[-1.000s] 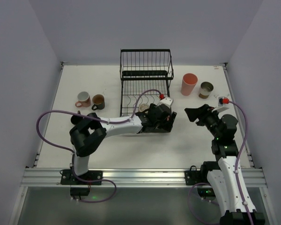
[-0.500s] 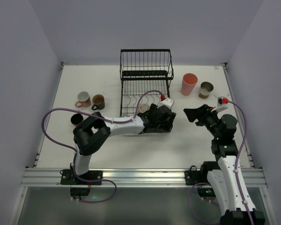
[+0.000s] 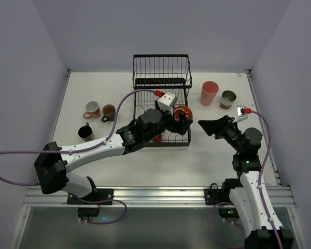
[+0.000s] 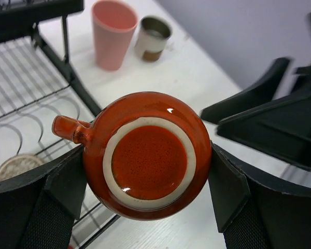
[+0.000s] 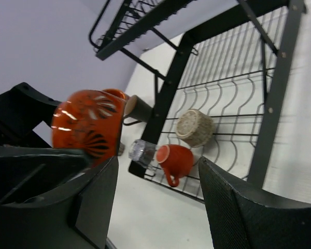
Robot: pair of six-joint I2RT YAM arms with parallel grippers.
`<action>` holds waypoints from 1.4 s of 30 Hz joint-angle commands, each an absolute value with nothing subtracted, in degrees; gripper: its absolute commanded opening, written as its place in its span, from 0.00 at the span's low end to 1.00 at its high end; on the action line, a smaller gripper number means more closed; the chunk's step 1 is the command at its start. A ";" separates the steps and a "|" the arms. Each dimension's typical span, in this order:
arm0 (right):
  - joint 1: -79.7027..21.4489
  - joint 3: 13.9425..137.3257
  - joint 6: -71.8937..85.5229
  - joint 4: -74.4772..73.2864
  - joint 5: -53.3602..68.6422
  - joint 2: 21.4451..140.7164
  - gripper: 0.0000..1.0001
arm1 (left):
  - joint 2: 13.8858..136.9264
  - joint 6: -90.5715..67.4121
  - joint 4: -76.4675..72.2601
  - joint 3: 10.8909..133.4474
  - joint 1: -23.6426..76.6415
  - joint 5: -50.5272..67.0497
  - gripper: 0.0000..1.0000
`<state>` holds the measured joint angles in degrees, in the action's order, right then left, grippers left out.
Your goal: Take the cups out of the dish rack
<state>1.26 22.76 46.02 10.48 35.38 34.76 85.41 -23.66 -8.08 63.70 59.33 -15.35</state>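
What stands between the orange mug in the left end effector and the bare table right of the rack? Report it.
The open right end effector hangs over that stretch of table, close beside the orange mug. The pink tumbler and beige-grey cup stand farther back, off the path.

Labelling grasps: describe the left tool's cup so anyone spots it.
Find the black dish rack mid-table; above its right side the left tool grips an orange-red mug. Unlike the plain red cup lying in the rack, it is lifted and dark-patterned.
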 commanded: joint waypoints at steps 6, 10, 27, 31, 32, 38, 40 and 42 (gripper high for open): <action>-3.34 22.85 58.87 25.83 43.50 32.87 0.67 | 74.89 -26.98 -23.55 57.75 59.50 -0.27 0.56; -5.09 22.24 63.36 30.22 44.64 32.26 0.73 | 72.34 -27.86 -24.17 56.69 59.50 4.21 0.56; -6.06 18.81 69.87 34.18 41.74 22.68 0.73 | 64.34 -31.72 -25.84 53.35 59.41 -0.88 0.49; -5.98 19.69 71.80 39.54 45.08 24.86 0.82 | 65.65 -32.61 -28.29 53.44 59.50 4.81 0.49; -6.15 19.95 72.42 42.34 45.87 25.83 0.83 | 66.09 -32.96 -29.17 53.61 59.50 6.31 0.50; -6.50 19.95 80.67 57.72 48.95 33.56 0.83 | 69.25 -34.80 -31.72 54.75 59.50 14.13 0.50; -6.85 20.21 81.73 59.84 49.13 34.89 0.80 | 70.57 -35.15 -32.08 55.11 59.50 15.73 0.51; -7.12 20.56 83.23 63.10 49.48 36.21 0.74 | 71.45 -35.51 -31.64 55.20 59.50 15.91 0.51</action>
